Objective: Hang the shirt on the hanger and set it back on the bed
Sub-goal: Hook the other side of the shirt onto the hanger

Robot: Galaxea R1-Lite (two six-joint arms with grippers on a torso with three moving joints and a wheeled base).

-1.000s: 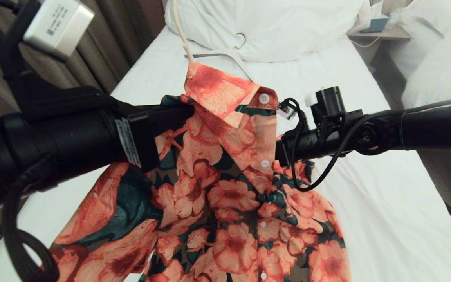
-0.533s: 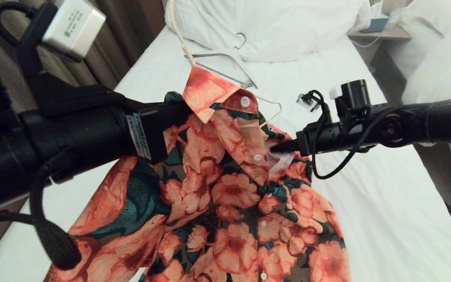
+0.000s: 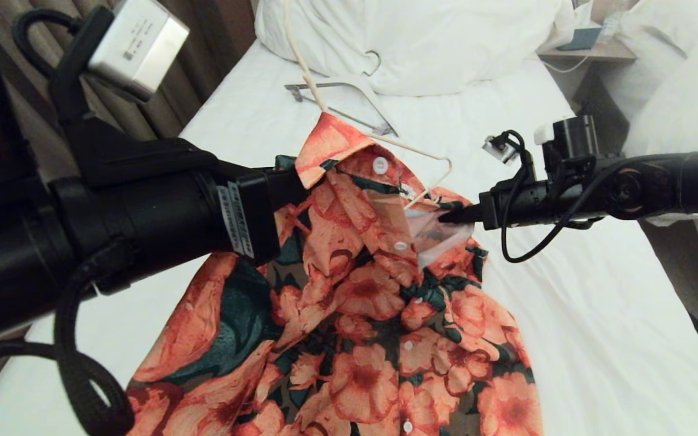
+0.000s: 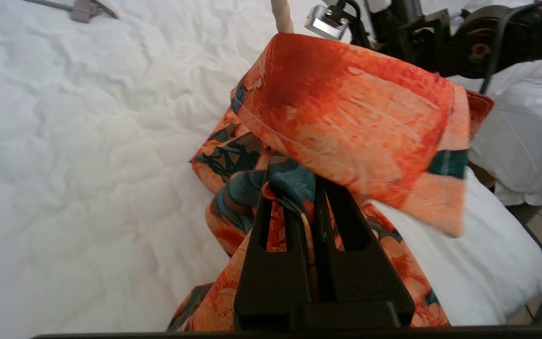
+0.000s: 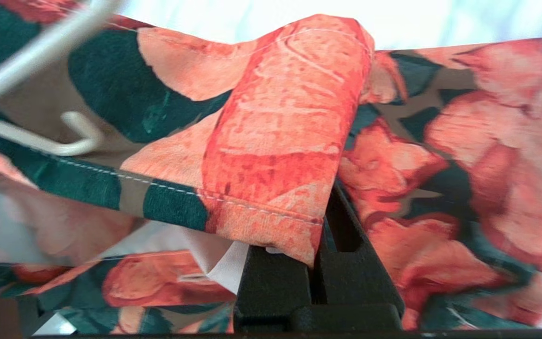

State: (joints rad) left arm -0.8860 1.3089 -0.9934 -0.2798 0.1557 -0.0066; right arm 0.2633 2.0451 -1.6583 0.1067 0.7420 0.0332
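Head view: both claws, left claw (image 3: 291,181) and right claw (image 3: 446,217), clamp the orange-flowered button-up shirt (image 3: 355,290) above the white-sheeted bed (image 3: 597,315); spread its neckline gently over the thin cream wire hanger (image 3: 422,154), avoiding snags.

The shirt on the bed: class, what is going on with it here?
Both grippers are pinching the flowered shirt near its collar above the bed: the left gripper on one side, the right gripper on the other. The thin hanger sits partly inside the neck opening, one end exposed.
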